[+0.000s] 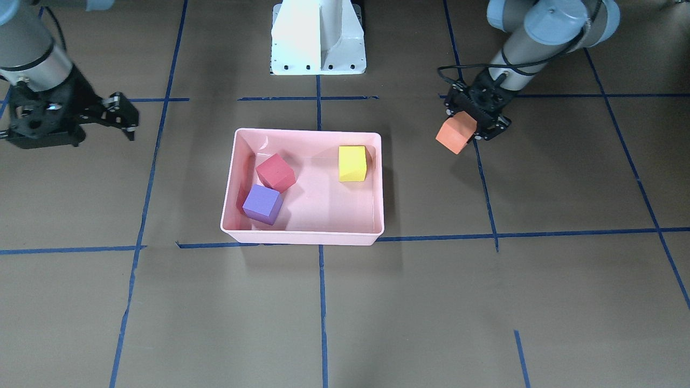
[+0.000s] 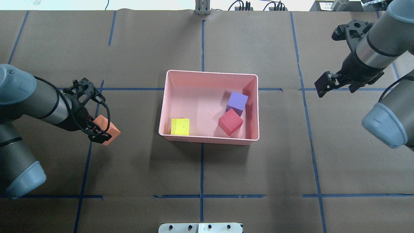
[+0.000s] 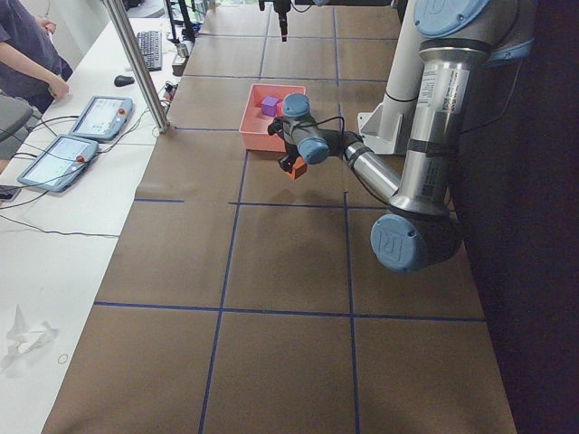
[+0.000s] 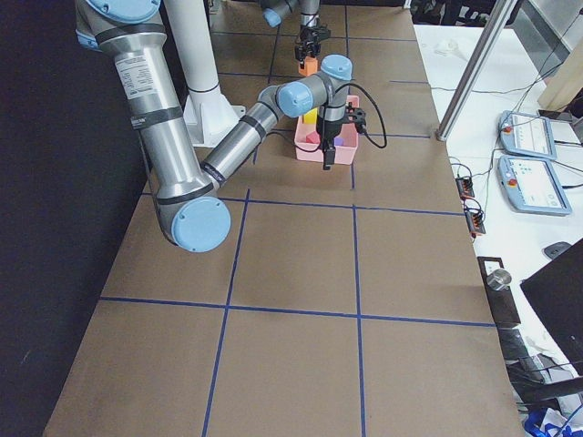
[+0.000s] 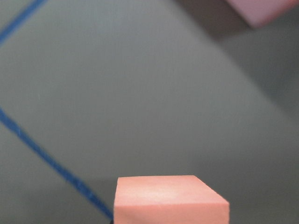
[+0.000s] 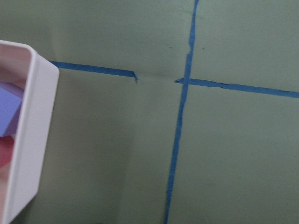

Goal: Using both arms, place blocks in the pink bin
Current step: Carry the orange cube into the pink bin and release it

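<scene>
1. Brown counter (image 2: 145,161), crossed by blue tape lines (image 2: 201,168)
2. Pink bin (image 2: 210,73) mid-counter, holding red block (image 2: 230,121) just beside purple block (image 2: 236,102), yellow-green block (image 2: 180,126) apart
3. Right hand (image 2: 325,84), fingers parted, gripping nothing, well apart from bin
4. Left hand (image 2: 102,131), clamped on orange block (image 2: 110,128), well apart on bin's other side

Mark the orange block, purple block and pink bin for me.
orange block (image 1: 456,137), front-facing view, on its large visible face.
purple block (image 2: 237,101), overhead view, on its top face.
pink bin (image 2: 210,72), overhead view, on its far rim.
</scene>
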### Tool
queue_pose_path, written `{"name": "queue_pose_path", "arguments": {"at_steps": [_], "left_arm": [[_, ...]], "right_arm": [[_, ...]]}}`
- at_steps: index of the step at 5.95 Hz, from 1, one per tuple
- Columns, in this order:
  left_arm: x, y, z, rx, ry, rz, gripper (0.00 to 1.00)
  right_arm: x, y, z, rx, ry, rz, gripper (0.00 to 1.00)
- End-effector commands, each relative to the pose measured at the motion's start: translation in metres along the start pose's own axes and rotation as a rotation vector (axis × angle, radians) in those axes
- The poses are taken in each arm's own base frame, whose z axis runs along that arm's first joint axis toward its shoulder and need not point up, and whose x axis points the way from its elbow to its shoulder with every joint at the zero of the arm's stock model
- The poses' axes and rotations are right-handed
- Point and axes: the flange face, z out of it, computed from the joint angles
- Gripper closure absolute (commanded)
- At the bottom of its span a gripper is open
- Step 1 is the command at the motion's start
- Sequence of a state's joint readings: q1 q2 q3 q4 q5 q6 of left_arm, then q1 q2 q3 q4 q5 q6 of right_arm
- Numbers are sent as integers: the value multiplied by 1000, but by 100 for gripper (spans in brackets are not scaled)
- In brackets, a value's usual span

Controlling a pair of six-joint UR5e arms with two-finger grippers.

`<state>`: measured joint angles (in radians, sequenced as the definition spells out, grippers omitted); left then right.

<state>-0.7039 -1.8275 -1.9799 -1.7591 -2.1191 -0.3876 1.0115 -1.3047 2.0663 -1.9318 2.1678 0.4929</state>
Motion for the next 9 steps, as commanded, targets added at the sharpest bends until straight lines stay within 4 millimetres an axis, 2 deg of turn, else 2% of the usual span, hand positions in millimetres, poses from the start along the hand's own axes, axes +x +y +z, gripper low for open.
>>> {"name": "queue_pose_path", "arguments": {"at_steps": [1, 2, 3, 4, 5, 6, 7, 8, 9], "left_arm": [[63, -89, -43, -19, -16, -150, 33], [82, -129, -46, 8, -20, -246, 33], [106, -192, -37, 11, -18, -330, 33], [124, -231, -22, 0, -30, -367, 32], [134, -236, -10, 2, -55, -354, 10], [134, -235, -7, 1, -61, -352, 0], [132, -232, -9, 4, -66, -352, 0], [113, -218, -10, -4, -78, -330, 0], [62, -194, -16, -13, -115, -258, 0]], "right_arm": [[121, 19, 1, -41, -10, -141, 0], [168, 37, -2, -44, -15, -177, 0], [206, 55, -2, -50, -31, -205, 0], [239, 76, -3, -49, -44, -215, 0], [265, 94, -1, -53, -43, -235, 0], [278, 104, -2, -53, -43, -227, 0], [293, 122, 4, -66, -47, -199, 0], [309, 137, 2, -61, -47, -168, 0], [319, 147, 3, -62, -45, -155, 0]]}}
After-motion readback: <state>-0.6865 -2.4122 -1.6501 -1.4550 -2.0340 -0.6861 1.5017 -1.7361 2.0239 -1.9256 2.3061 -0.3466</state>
